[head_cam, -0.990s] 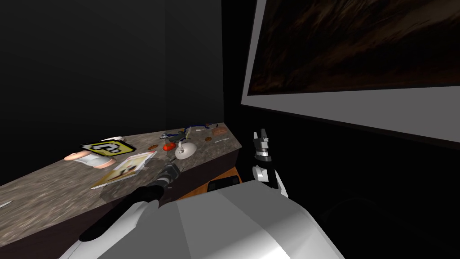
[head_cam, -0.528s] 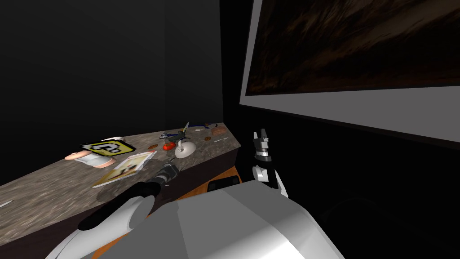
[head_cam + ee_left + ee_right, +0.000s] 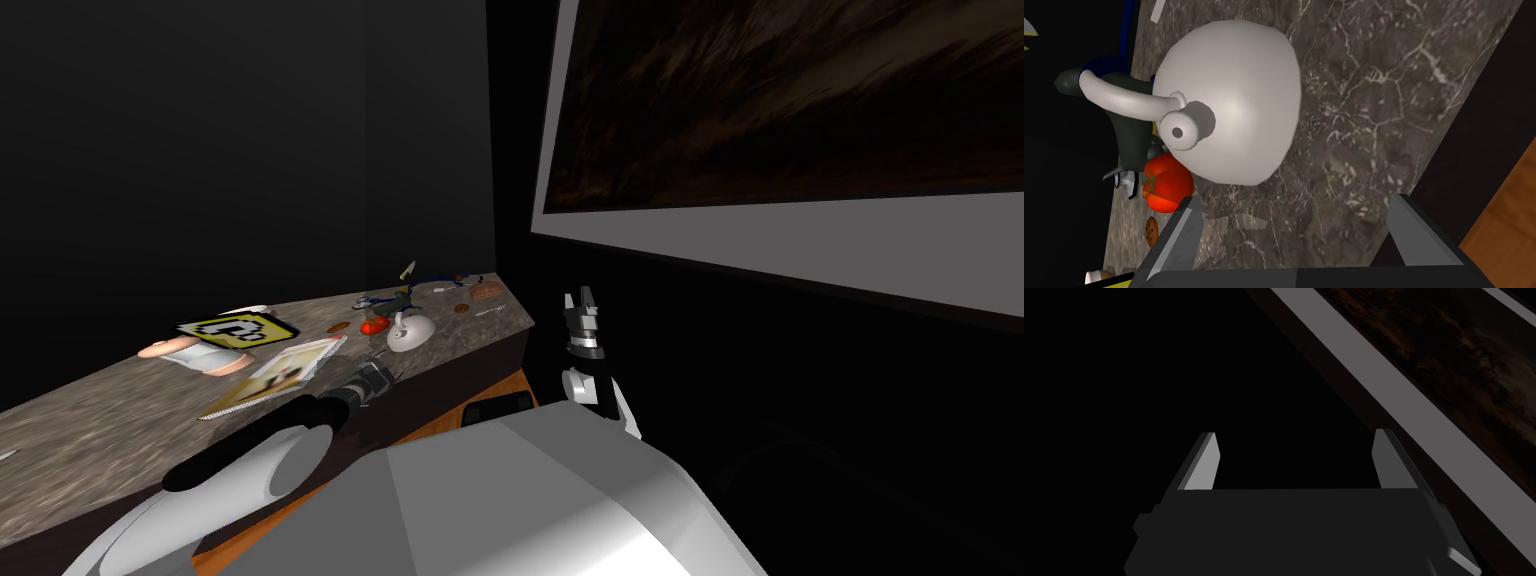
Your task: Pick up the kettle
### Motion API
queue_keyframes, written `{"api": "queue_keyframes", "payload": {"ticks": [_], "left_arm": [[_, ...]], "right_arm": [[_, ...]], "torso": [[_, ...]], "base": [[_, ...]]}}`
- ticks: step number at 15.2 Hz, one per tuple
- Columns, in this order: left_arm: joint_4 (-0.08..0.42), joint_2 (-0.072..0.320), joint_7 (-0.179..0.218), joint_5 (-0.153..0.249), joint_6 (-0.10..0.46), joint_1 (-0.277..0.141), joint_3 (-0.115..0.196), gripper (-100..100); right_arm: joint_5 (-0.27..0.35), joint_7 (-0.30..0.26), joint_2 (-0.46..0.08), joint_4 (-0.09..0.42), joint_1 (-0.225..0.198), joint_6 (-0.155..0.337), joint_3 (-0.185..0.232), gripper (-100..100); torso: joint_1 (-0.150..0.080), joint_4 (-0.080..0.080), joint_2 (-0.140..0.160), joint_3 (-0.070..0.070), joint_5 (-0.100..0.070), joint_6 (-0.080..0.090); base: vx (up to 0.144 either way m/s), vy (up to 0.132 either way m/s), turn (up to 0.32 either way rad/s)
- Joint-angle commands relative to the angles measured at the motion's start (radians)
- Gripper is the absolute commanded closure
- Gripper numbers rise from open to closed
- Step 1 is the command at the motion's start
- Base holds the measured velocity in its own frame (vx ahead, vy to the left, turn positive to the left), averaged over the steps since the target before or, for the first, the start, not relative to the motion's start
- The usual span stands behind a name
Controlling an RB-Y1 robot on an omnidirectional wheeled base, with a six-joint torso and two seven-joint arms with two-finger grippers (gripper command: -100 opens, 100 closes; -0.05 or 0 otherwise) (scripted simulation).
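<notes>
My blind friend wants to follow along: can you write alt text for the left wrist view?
A rounded white kettle with a curved handle stands on a dark marbled counter, just ahead of the left gripper, whose two grey fingers are open and empty. A red, tomato-like thing lies close beside the kettle.

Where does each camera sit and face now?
Head: on the head, looking down over the marble counter; left forearm shows.
Left wrist: on left hand, looking past the open left gripper at the white kettle.
Right wrist: on right hand, upright beside counter's end; open right gripper shows.
Shared: head and left wrist both show kettle, counter.
</notes>
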Motion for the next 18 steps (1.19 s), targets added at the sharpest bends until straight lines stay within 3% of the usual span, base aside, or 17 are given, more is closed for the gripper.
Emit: {"api": "queue_keyframes", "payload": {"ticks": [1, 9, 10, 18], "left_arm": [[0.004, 0.013, 0.021, 0.018, 0.028, -0.014, 0.016, -100], [0.028, 0.079, 0.141, 0.107, 0.179, -0.108, 0.100, -100], [0.028, 0.079, 0.141, 0.107, 0.179, -0.108, 0.100, -100], [0.048, 0.136, 0.251, 0.186, 0.312, -0.191, 0.174, -100]], "right_arm": [[0.000, 0.000, 0.000, 0.000, 0.000, 0.000, 0.000, 0], [0.000, 0.000, 0.000, 0.000, 0.000, 0.000, 0.000, 0], [0.000, 0.000, 0.000, 0.000, 0.000, 0.000, 0.000, 0], [0.000, 0.000, 0.000, 0.000, 0.000, 0.000, 0.000, 0]], "torso": [[0.000, 0.000, 0.000, 0.000, 0.000, 0.000], [-0.001, 0.000, -0.002, -0.001, 0.000, 0.000], [-0.001, -0.001, -0.002, -0.001, 0.000, 0.000], [-0.001, -0.001, -0.002, -0.001, 0.000, 0.000]], "base": [[0.005, -0.008, -0.009], [0.020, -0.012, -0.001], [0.035, -0.017, 0.006], [0.030, -0.012, 0.005]]}}
